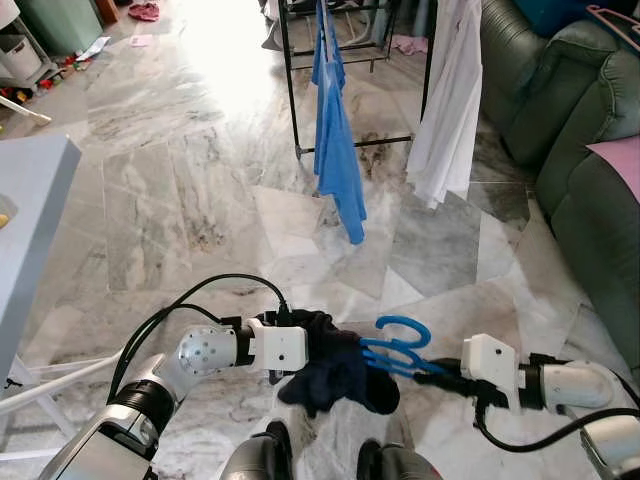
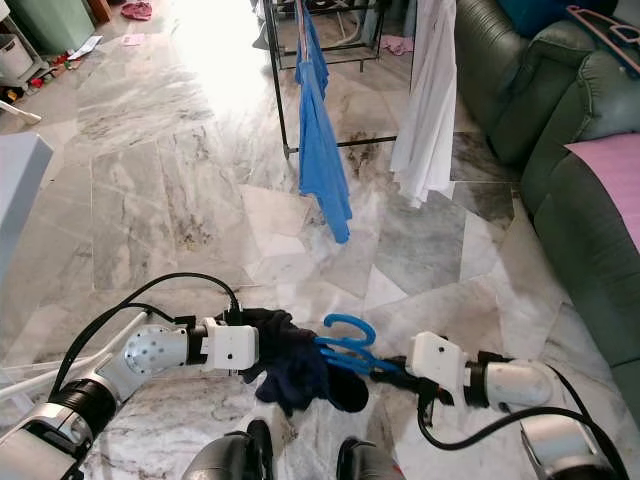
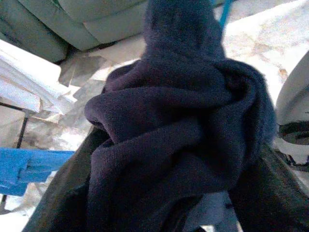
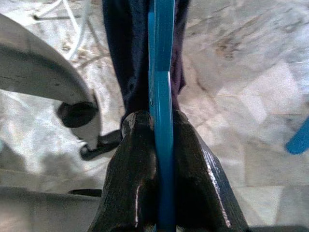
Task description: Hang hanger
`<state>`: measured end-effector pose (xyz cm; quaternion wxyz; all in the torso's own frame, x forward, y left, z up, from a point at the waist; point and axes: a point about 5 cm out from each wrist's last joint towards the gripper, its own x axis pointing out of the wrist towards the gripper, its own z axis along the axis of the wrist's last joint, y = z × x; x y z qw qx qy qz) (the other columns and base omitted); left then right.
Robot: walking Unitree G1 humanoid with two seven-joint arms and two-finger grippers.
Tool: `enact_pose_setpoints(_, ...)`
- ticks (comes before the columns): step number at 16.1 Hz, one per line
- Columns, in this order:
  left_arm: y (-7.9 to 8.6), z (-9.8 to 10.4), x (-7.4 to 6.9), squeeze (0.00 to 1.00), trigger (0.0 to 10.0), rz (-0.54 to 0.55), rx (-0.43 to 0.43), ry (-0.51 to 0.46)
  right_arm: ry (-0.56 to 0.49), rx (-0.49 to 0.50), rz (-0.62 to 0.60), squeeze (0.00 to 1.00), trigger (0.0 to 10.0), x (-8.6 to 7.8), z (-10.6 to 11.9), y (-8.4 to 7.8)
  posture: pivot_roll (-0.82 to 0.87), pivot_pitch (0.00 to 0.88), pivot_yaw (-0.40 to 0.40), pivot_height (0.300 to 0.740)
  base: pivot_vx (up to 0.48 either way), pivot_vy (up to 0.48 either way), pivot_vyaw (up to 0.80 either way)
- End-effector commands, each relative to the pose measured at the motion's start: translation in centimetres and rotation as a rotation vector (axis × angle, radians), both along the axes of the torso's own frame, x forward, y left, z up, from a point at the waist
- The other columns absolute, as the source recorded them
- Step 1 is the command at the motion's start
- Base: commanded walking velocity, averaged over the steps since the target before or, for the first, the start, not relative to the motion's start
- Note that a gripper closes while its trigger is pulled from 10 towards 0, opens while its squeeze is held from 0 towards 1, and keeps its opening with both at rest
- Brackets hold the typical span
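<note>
From my head I look down at a pale veined marble floor [image 1: 200,180]. Low and near, between my two arms, I carry the bright blue plastic hanger [image 1: 400,345] with a dark navy soft garment [image 1: 335,375] bunched on its left end. My right gripper [image 1: 437,368] comes in from the right and pinches the hanger's blue bar; my left gripper [image 1: 312,352] comes in from the left and is buried in the navy cloth. Far ahead stands the black metal drying rack [image 1: 292,90], with a blue shirt [image 1: 335,140] and a white shirt [image 1: 445,100] already hanging from it. A green sofa [image 1: 580,170] runs along the right, and the edge of a grey worktop [image 1: 35,200] juts in at the left.

My left wrist view looks onto folds of the navy garment. My black fingers [image 3: 63,193] lie either side of it, so I judge them clamped on the cloth, though the tips are hidden.

In my right wrist view both fingers [image 4: 137,183] press flat against the thin blue bar, closed tight on it.

The hanger should feel light and stiff, its smooth plastic liable to slip or twist in a narrow pinch. The cloth is limp and will sag and swing. I judge the bar near the hook the best hold, leaving the hook free for the rack rail.
</note>
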<state>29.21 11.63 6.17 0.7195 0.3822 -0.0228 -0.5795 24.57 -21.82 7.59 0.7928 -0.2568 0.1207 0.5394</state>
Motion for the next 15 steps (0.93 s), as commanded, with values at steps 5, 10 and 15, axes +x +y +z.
enact_pose_setpoints(5,0.1,0.5,0.6,0.00,10.0,0.034,-0.010,0.002,-0.133,0.002,-0.039,0.00,10.0,1.2,0.7,0.2,-0.13,0.212,0.082,0.740,0.000,0.000,0.00)
enact_pose_setpoints(10,-0.7,1.1,1.1,1.00,10.0,0.042,-0.031,-0.031,-0.202,-0.014,-0.060,0.00,10.0,2.1,0.7,0.3,-0.13,0.216,0.084,0.740,0.000,0.000,0.00)
enact_pose_setpoints(15,-0.8,1.2,1.4,0.00,10.0,-0.002,0.035,-0.010,-0.225,-0.021,-0.066,0.00,10.0,2.5,0.8,0.3,-0.13,0.223,0.088,0.740,0.000,0.000,0.00)
